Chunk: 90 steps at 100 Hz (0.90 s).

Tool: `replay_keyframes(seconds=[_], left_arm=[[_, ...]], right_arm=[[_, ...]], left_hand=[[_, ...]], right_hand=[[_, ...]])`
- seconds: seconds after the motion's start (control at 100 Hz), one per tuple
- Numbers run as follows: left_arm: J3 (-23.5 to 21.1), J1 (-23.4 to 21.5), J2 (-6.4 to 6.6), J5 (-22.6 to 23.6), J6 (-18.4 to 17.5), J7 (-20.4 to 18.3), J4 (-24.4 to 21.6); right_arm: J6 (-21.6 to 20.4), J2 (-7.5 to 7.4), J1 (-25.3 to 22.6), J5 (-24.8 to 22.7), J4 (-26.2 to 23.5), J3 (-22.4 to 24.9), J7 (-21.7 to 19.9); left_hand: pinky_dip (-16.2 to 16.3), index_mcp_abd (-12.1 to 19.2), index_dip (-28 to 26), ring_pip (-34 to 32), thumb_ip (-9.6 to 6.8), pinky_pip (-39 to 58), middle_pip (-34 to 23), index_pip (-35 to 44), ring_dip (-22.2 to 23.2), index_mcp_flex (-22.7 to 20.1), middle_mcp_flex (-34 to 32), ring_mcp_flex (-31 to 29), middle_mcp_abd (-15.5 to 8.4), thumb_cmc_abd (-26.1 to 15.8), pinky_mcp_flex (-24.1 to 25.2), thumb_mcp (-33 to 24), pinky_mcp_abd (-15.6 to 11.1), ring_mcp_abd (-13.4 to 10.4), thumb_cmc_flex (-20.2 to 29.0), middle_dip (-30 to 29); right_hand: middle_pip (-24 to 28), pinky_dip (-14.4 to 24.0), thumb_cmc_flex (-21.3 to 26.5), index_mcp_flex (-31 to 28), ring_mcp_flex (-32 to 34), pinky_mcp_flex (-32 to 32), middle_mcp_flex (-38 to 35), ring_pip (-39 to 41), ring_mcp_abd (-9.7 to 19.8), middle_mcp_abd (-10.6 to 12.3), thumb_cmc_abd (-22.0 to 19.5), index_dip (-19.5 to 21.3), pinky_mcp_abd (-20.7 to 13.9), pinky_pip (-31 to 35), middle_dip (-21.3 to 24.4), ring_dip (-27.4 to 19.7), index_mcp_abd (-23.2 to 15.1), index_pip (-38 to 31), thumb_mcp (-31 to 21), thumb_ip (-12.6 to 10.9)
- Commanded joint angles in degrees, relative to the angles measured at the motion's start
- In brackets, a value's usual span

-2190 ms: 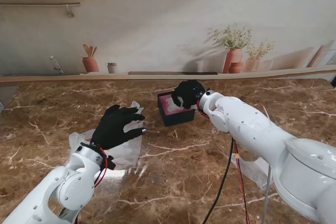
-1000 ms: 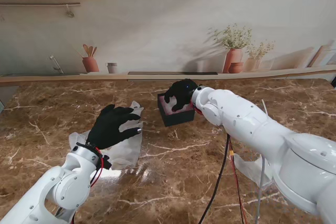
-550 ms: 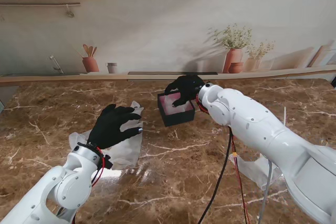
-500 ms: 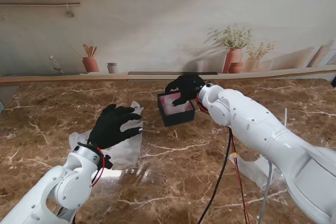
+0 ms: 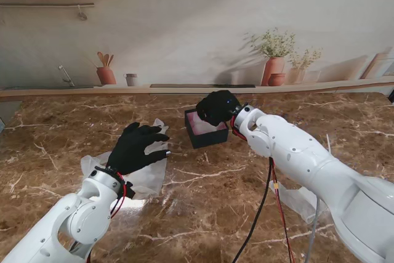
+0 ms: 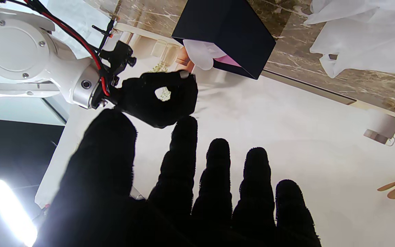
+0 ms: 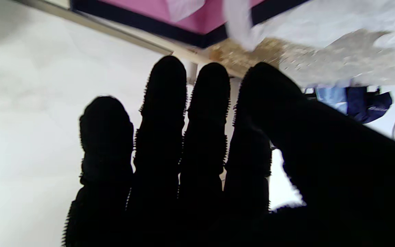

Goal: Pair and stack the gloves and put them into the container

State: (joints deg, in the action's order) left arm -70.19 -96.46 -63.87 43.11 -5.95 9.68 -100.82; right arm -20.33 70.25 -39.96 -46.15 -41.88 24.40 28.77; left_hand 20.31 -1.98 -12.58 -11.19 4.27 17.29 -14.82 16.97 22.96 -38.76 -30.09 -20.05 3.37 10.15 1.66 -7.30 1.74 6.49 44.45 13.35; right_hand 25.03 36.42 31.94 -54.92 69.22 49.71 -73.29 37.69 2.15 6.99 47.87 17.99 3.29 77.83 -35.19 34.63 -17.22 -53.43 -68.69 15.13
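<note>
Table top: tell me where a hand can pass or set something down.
Bare marble lies between the box and the left hand, and nearer to me between both arms. Crowded: gloves under the left hand, right hand over the box.

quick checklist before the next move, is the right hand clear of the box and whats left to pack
1. Right hand empty: ok, nothing visible in its curled fingers.
2. Right hand clear of container: cannot tell, it hovers at the far right rim.
3. Glove fully inside container: not ok, white glove hangs over the rim.
4. Left hand open: ok, fingers spread.
5. Gloves on table packed: not ok, they lie under the left hand.
</note>
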Motion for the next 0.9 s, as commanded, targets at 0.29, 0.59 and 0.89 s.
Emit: replay_keyframes(seconds=[0.29,0.59,0.89], left_arm=[[0.1,-0.2,-0.05,0.1,-0.1,0.3,0.2],[0.1,0.0,-0.11,0.1,-0.9,0.8,0.8],[0.9,0.3,-0.4,-0.7,-1.1,2.1,1.7]], right_arm=[[-1.2,8.74,4.7,7.8,16.4,-11.9,-1.6],[7.6,1.16,-1.7,3.0,-0.3,-0.1,-5.5],[13.9,-6.11,-18.9,-7.0,-24.1,21.5,-11.6]], left_hand=[[1.0,0.4,-0.1,1.5,-1.26,-2.2,1.3,0.4,-0.5,0.9,1.7,2.4,-0.9,-2.5,0.4,2.4,-1.8,-2.6,1.4,-0.7],[1.0,0.6,-0.1,1.4,-1.27,-2.4,1.3,0.2,-0.5,1.2,1.6,2.3,-1.0,-2.6,0.5,2.6,-1.4,-2.7,1.4,-0.7],[1.4,0.5,0.1,1.7,-1.3,-2.5,1.5,-0.3,-0.7,1.8,1.7,2.2,-1.3,-2.5,0.7,2.9,-0.5,-2.9,1.3,-0.8]], right_hand=[[-4.7,-3.6,5.5,-0.6,3.1,4.0,-2.2,-5.9,1.2,1.1,-4.1,-4.9,-2.2,5.0,4.8,-5.1,-2.0,-1.3,-0.8,1.3],[-6.7,-3.9,-3.6,7.5,-3.9,-4.6,6.7,-11.7,1.6,0.2,-4.1,-4.7,-2.4,0.5,6.4,-5.5,1.2,4.3,2.7,0.6],[-8.6,-7.2,-11.3,6.9,-14.7,-19.3,14.7,-19.5,0.2,-1.1,-8.4,4.8,0.3,-22.8,13.6,-10.8,6.1,22.0,5.9,-5.7]])
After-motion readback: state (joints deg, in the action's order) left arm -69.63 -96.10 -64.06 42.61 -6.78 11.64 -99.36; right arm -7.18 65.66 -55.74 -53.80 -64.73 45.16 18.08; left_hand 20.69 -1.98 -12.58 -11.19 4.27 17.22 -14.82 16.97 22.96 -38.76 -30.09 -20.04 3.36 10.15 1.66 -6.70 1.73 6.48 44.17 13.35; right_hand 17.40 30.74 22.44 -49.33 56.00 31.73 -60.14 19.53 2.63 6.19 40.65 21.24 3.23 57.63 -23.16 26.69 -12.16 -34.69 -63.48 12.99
